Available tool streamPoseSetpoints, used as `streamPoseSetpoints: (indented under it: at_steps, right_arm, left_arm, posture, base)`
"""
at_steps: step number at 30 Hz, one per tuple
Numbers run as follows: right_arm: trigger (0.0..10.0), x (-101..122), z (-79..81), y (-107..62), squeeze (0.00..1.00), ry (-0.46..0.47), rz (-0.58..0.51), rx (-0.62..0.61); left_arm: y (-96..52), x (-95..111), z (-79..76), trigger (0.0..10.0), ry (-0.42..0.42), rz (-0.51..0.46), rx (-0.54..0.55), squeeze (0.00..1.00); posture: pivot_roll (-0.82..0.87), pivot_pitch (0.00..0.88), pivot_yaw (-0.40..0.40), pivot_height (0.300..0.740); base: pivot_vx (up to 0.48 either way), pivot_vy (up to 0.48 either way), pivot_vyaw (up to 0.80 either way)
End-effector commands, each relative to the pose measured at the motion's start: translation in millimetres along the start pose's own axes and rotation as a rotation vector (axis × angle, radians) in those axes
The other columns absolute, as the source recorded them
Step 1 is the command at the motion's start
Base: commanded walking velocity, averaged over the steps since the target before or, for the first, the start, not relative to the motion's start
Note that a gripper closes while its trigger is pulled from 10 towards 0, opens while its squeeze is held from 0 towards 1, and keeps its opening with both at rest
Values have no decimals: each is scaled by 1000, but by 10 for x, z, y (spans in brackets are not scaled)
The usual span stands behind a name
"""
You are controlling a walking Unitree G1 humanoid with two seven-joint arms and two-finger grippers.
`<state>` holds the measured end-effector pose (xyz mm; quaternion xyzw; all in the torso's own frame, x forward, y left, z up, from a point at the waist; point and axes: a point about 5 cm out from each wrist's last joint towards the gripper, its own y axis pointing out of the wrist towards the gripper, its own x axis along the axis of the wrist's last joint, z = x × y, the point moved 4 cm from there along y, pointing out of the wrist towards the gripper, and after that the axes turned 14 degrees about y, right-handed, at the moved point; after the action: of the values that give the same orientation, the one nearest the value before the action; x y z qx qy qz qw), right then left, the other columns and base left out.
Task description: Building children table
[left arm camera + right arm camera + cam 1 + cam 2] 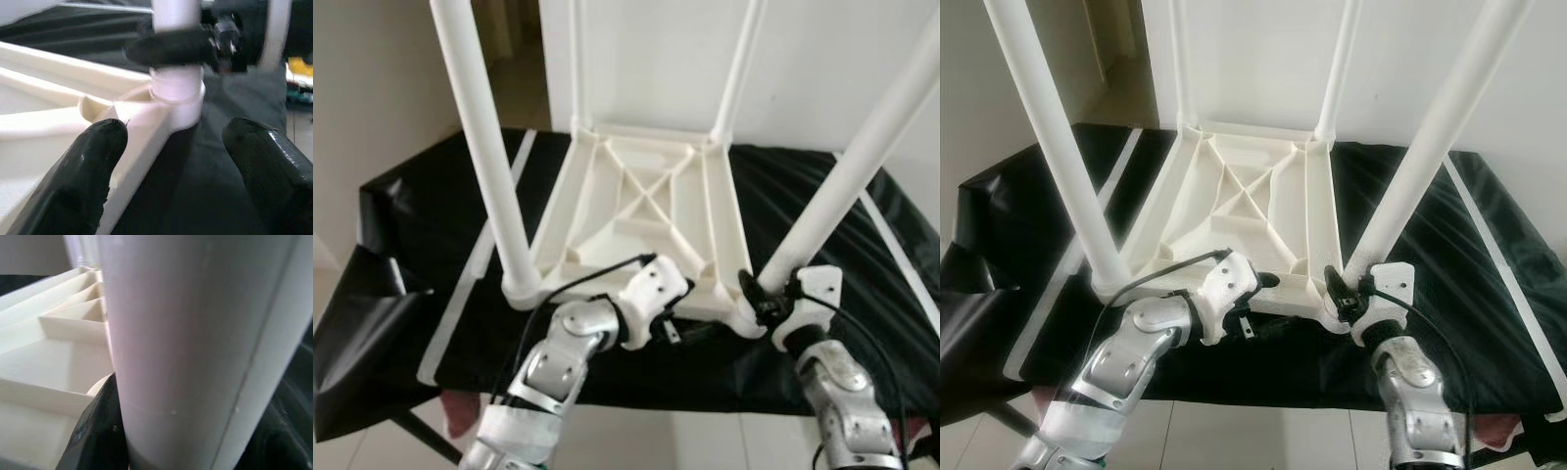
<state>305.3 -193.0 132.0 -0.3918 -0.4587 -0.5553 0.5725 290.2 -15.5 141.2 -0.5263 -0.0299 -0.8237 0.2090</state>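
Leg-fitting step: right claw (756,294) clamps the white plastic tube leg (842,181) above its corner socket; left claw (171,161), fingers spread and empty, faces the upturned white ribbed tabletop (641,211). Next, presumably, twist the leg home.

The right gripper (756,294) is shut tight around the near right leg (842,186), low down by its socket, so that leg blocks it in front. Just to its left sits the white table frame (641,211), lying upside down on the black cloth (401,225). The left gripper (171,161) has its fingers (88,171) wide apart, one by the frame's near edge, with bare cloth between them. Far to its left stands the near left leg (489,157). Two far legs (739,69) stand beyond the frame.
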Motion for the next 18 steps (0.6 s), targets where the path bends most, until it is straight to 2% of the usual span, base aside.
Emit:
streamPoseSetpoints:
  at_steps: [1,4,7,10,17,18]
  right_arm:
    - [10000,-16,-63,-37,0,29,-6,-107]
    - [10000,-24,-64,-52,0,44,-15,-158]
    - [10000,-90,-63,-106,0,46,-37,-344]
    - [10000,-142,-51,-111,0,62,-30,-403]
    - [10000,-105,21,-55,0,71,-43,-363]
    - [10000,-76,33,-46,784,62,-48,-344]
  left_arm:
    - [2,-52,-26,10000,6,23,31,0]
    - [3,-38,-32,10000,-6,14,32,0]
    - [6,4,-24,10000,-47,-8,47,0]
    - [11,-3,-30,10000,-49,-5,49,0]
    - [-1,2,-53,10000,-46,-9,34,0]
    - [-6,-4,-46,10000,-41,-6,33,0]
  posture:
    - [-12,0,-58,740]
    - [-11,0,-60,740]
    - [-14,0,-60,740]
    - [-14,0,-57,740]
    - [-19,0,-44,740]
    - [-19,0,-44,740]
  base:
    - [0,0,0]
    - [0,0,0]
    - [0,0,0]
    - [0,0,0]
    - [0,0,0]
    - [0,0,0]
